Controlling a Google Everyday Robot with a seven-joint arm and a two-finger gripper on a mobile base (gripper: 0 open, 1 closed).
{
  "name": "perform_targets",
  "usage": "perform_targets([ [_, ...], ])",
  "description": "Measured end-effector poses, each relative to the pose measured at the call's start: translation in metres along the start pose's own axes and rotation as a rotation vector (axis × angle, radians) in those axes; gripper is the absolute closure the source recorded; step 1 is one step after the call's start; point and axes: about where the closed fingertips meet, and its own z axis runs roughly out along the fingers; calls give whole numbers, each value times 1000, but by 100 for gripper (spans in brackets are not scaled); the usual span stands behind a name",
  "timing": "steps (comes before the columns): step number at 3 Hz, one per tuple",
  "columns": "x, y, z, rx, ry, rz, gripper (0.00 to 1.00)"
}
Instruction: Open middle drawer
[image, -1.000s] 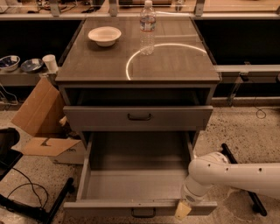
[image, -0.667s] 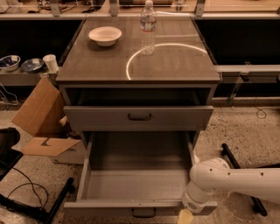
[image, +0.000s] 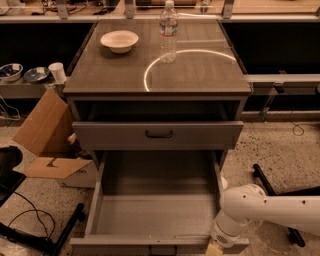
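Observation:
The middle drawer (image: 156, 243) is pulled far out of the grey cabinet, and its deep plain grey tray is bare. Its low front runs along the bottom edge of the view, with the small black handle (image: 162, 249) partly cut off. My gripper (image: 214, 249) is at the drawer's front right corner, at the very bottom of the view and mostly cut off. The white arm (image: 270, 207) reaches in from the right. The taller-fronted drawer (image: 100, 135) with the wider black handle (image: 159, 134) sits above, slightly out.
On the cabinet top (image: 200, 75) stand a white bowl (image: 119, 40) and a water bottle (image: 168, 31). An open cardboard box (image: 47, 145) lies on the floor at the left. A low shelf with bowls and a cup (image: 56, 72) is at the far left. Black legs and cables lie at both lower corners.
My gripper and arm have moved a little down toward the bottom edge of the view. The middle drawer's front has slid slightly further out with them.

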Motion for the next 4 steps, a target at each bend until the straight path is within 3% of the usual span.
perform_targets([
  [1, 0, -5, -3, 0, 0, 0, 58],
  [3, -1, -8, -4, 0, 0, 0, 11],
  [4, -11, 20, -24, -4, 61, -54, 0],
])
